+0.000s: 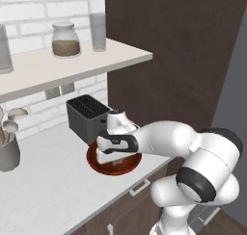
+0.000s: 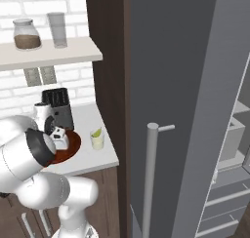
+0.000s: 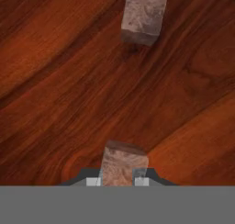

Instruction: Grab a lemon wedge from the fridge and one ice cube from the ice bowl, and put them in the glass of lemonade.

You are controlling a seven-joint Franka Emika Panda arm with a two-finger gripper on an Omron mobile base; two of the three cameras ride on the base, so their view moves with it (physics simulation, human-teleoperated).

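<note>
In the left base view the white arm bends down over the ice bowl (image 1: 114, 164), a shallow reddish-brown dish at the front edge of the pale table (image 1: 48, 181). The hand hides most of the bowl's inside, and the claw (image 1: 112, 163) reaches down into it, its tips out of sight behind the hand. Just behind the bowl stands a dark toaster (image 1: 87, 117). A grey holder of utensils (image 1: 8, 150) sits at the far left of the table. On the shelf (image 1: 72, 63) above stand a lidded jar (image 1: 65, 39) of brown contents and a taller greyish glass (image 1: 98, 32).

In the right base view the ice bowl (image 2: 68, 147) lies under the hand, with the toaster (image 2: 57, 108) behind it. Just beside the bowl, toward the table's right end, stands the glass of lemonade (image 2: 97, 139), with the yellow-green lemon wedge (image 2: 96, 132) resting in its top. The fridge (image 2: 195, 110) rises tall and grey on the right, its long bar handle (image 2: 150, 178) in front and pale shelves (image 2: 232, 139) showing past the open door.

In the hand view the claw (image 3: 121, 182) is narrowed onto an ice cube (image 3: 123, 165) that sits between its two tips, down on the bowl's wooden floor (image 3: 69, 94). A second ice cube (image 3: 143, 15) lies well apart, near the top edge.
</note>
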